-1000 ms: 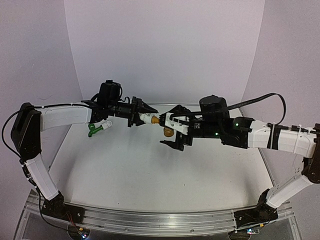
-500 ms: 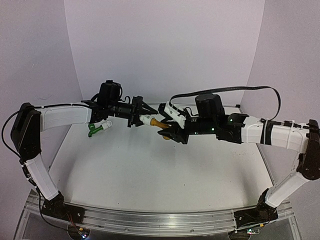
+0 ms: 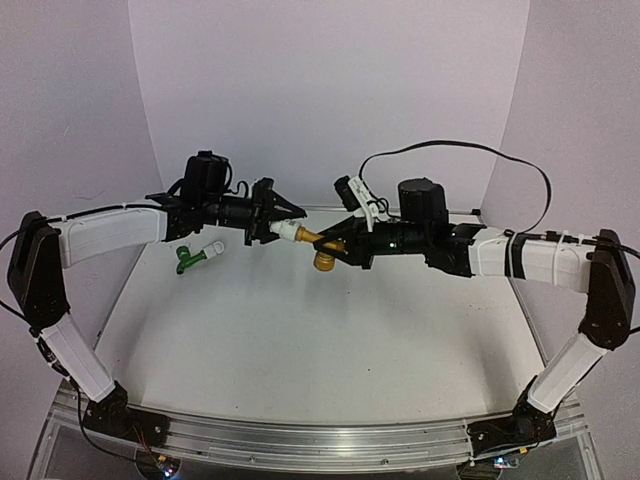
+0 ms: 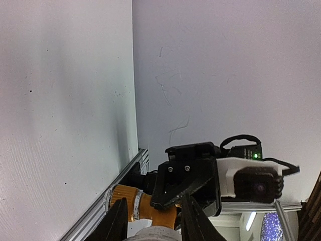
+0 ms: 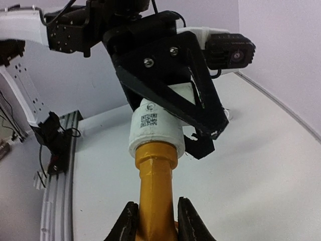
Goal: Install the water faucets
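While both arms reach in over the middle of the table (image 3: pixel 300 350), their claws meet above its far half, the left gripper (image 3: pixel 280 229) pointing toward three o'clock and the right gripper (image 3: pixel 337 247) toward nine o'clock in the top view.

The left claw pinches a white pipe fitting (image 3: pixel 289 233) between its black fingers. In the right wrist view the fitting (image 5: pixel 153 131) carries a small printed code square and sits clamped under those triangular fingers.

The right claw is pressed together on the yellow-gold faucet (image 3: pixel 322 248), and its two fingertips squeeze the stem on either side in its own wrist view (image 5: pixel 155 221). The stem of this faucet (image 5: pixel 154 183) runs up toward twelve o'clock there, and its end sits in the collar of the white fitting. From above, the round knob hangs at six o'clock of the stem, clear of the table. The left wrist view shows the gold body (image 4: pixel 145 208) at the bottom edge, with the right claw around it.

The green faucet (image 3: pixel 188 262) lies on the table at about eight o'clock from the left claw, well apart from both claws, with a white piece at its upper end.
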### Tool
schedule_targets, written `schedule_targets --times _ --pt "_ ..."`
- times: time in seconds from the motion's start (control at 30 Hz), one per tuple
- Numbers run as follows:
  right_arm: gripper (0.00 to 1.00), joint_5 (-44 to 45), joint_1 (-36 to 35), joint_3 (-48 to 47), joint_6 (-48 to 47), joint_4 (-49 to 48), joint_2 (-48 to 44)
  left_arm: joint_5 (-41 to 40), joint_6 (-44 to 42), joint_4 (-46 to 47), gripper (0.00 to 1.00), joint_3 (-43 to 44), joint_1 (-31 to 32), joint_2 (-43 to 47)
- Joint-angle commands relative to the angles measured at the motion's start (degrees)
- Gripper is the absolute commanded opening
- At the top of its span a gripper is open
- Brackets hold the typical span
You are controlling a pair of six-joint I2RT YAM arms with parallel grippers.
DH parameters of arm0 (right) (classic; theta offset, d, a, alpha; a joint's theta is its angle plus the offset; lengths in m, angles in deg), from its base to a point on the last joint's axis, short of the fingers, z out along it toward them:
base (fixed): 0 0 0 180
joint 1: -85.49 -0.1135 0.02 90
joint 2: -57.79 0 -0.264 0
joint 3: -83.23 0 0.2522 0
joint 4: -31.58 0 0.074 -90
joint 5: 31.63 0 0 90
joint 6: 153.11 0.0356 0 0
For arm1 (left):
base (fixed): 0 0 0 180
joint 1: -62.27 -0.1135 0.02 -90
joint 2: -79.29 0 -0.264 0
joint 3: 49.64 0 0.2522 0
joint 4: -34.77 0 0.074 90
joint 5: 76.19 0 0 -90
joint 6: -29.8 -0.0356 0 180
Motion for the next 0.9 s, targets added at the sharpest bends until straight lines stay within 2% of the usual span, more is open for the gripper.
schedule_targets --times 0.0,0.07,0.17,0.23,0.33,0.43,0.6,0.67,0.77,0.87 --pt "0.0 -20.8 1.0 -1.2 31.5 -11.4 4.2 2.1 -17.9 7.8 0.0 0.1 1.0 6.0" --pt "0.03 -22.1 1.0 -1.4 35.2 -13.1 4.8 0.3 -18.3 7.8 0.0 -0.9 1.0 6.8" --pt "0.48 -17.5 1.0 0.4 33.0 -11.7 2.3 -3.7 -15.0 7.5 0.0 -2.5 0.5 6.7" --pt "0.68 -12.1 1.0 1.7 28.6 -7.0 -1.1 -6.5 -12.1 6.6 0.0 -4.4 -0.3 6.6" --pt "0.95 -3.0 1.0 2.9 22.5 0.3 -5.8 -13.1 -9.6 -2.5 0.0 -5.4 -2.0 6.0" --pt "0.98 4.7 1.0 5.3 18.8 5.2 -10.3 -23.2 -11.7 -18.0 0.0 -3.2 -3.2 4.4" --pt "0.98 10.1 1.0 9.8 16.9 7.5 -15.5 -29.4 -12.5 -21.0 0.0 -7.5 -7.0 5.1" --pt "0.98 11.1 1.0 10.8 16.7 8.8 -16.7 -27.3 -12.2 -20.4 0.0 -9.0 -10.3 4.1" --pt "0.98 12.5 1.0 11.8 16.5 11.1 -18.4 -18.8 -9.5 -18.0 0.0 -11.7 -15.2 0.9" --pt "0.98 13.2 1.0 13.0 16.4 12.3 -20.4 -13.7 -6.6 -15.2 0.02 -14.4 -18.5 -1.3"
